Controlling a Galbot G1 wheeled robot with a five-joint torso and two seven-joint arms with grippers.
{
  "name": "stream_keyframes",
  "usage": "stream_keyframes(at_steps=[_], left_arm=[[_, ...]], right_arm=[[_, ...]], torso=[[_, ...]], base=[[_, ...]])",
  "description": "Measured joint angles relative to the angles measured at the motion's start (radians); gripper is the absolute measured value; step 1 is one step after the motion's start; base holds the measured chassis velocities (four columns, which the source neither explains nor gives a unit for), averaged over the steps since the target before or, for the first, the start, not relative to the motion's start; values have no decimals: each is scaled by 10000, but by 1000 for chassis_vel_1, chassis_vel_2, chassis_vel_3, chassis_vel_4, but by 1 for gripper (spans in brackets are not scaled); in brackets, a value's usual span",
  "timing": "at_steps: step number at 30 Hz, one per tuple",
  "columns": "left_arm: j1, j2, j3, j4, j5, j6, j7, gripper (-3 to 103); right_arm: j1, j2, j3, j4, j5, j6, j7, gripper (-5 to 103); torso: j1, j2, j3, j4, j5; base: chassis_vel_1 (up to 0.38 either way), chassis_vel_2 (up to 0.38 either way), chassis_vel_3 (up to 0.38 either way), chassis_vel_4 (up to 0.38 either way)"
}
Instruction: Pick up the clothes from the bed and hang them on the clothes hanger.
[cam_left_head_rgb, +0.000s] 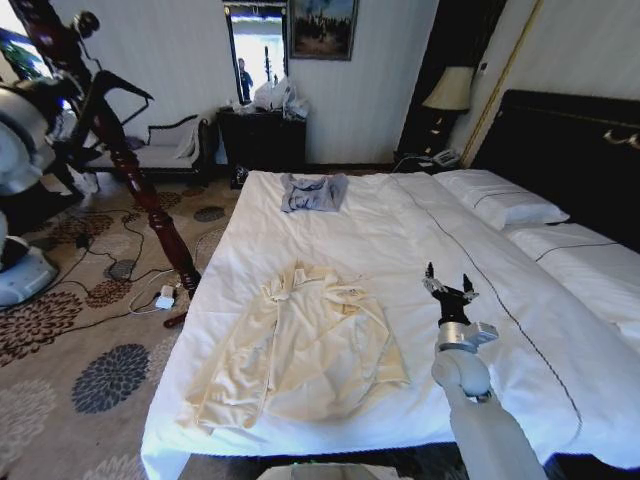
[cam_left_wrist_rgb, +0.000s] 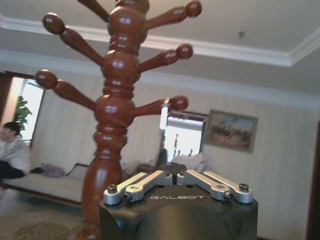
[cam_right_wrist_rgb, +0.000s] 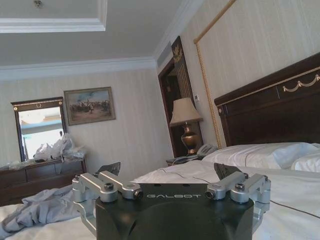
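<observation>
the clothes (cam_left_head_rgb: 300, 345) are lying spread flat on the bed (cam_left_head_rgb: 400, 230), near its foot edge and toward the robot's left side, with the collar pointing toward the far end and the sleeves folded in along the body. a small grey-blue garment (cam_left_head_rgb: 312, 192) is resting well apart from them at the far end of the duvet.

the right gripper (cam_left_head_rgb: 449, 290) is hovering low over the duvet to the right of the clothes, apart from them, with its fingers spread open and nothing between them. the left gripper (cam_left_wrist_rgb: 178, 175) is pointing roughly level beside the reddish-brown wooden post (cam_left_wrist_rgb: 116, 100); its linkage looks drawn together, and it is closed on the black clothes hanger on the post's peg.

handling judgement: the fabric appears soft, light and limp (no stiffness to hold a shape), so it is likely sagging and bunching once lifted. a pinch at the collar or a shoulder seam looks most suitable, since a thicker fold is gathering there and the garment would be hanging straight. a pinch too deep risks catching the duvet as well.
</observation>
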Motion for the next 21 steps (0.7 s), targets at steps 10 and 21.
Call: stream_keyframes(at_steps=[10,21], left_arm=[[-1062,-125,808,476,51,1074,-301,32],[-1950,-559,1575,914,-214,1978,-1261,70]], right_arm=[[98,232,-155,-229,-112,58,2,100],[23,106,-36,-333,-126,145,107,100]], torso=[[1,0,1,2,-2],[1,0,1,1,-1]], base=[[0,0,0,0],[0,0,0,0]])
